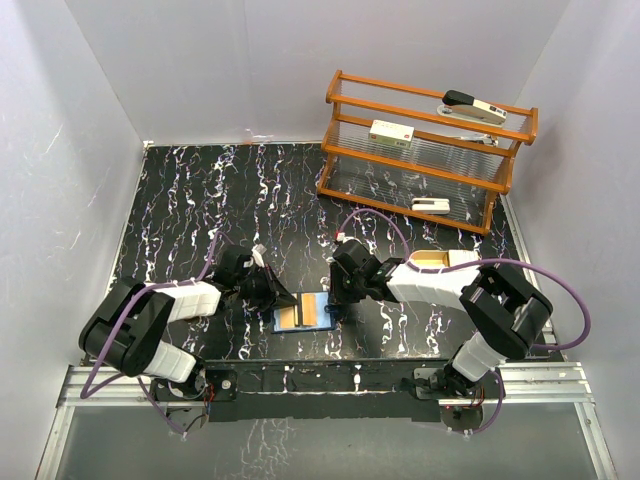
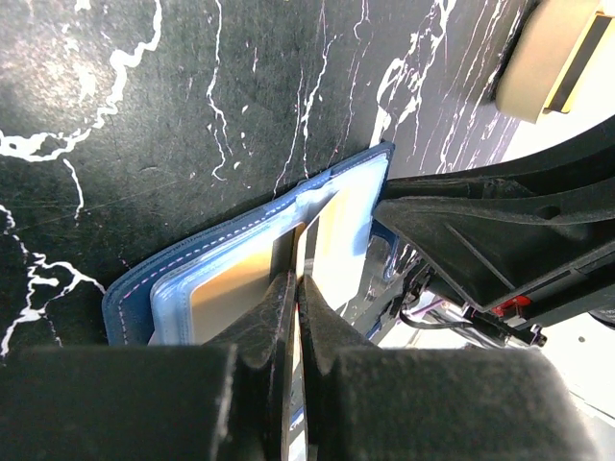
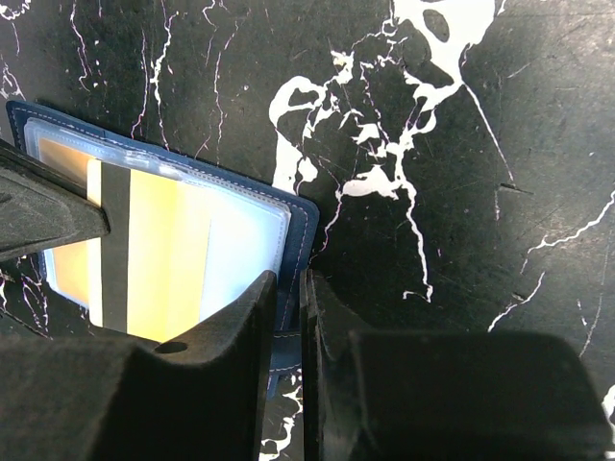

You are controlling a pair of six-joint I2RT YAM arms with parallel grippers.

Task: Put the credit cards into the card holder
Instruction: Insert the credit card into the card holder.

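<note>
- The left gripper reaches in low from 9 o'clock, clenched over the open card holder. Whether it pinches anything cannot be made out.
- The right gripper enters from 3 o'clock, clamped on the holder's navy edge.
- A credit card lies inside, partly covered by the left gripper.
- The holder lies near the 6 o'clock edge of the table, long axis 9-to-3.

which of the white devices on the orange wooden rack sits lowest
The flat white device on the bottom shelf of the orange wooden rack; the white block sits a shelf higher, and the long black-tipped device lies on the top rails.
</note>
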